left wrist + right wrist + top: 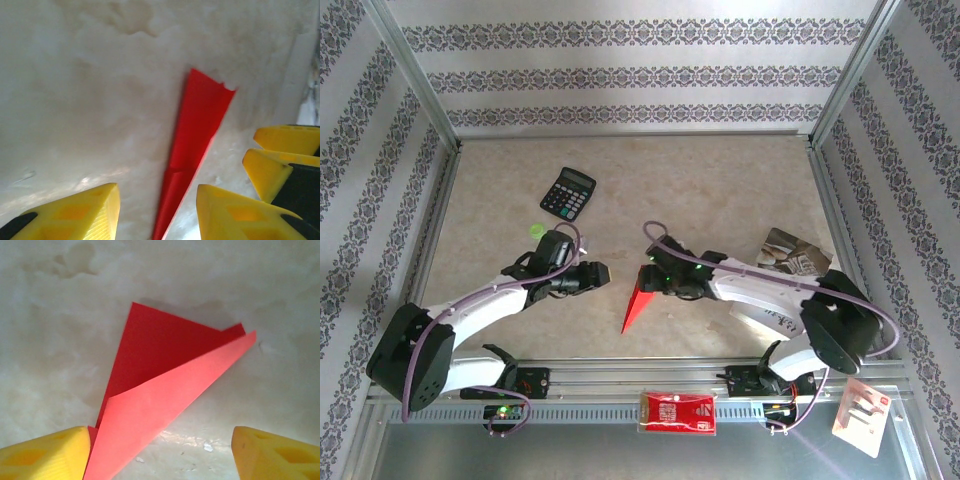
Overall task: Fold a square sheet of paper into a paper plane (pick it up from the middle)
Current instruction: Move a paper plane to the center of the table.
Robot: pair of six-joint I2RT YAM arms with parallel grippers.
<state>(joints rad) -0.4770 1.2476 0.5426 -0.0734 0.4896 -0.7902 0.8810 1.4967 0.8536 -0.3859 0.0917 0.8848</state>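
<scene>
Paper plane (637, 300), folded dart, lower centre on tabletop (720, 190), one flap lifted; left gripper (156, 200) and right gripper (160, 440) open; task apparently near complete.

Paper plane (638, 298) on table (720, 190); calculator (568, 192) behind, leftward.

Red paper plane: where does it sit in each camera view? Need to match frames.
Top external: paper plane just below centre, between the two arm tips, narrow tip toward the near edge.
Left wrist: paper plane is a slim red strip from bottom centre up to right of centre.
Right wrist: paper plane is a broad triangle at centre, with a paler flap across its lower part.
Shared landmark: mottled beige table under it.
</scene>
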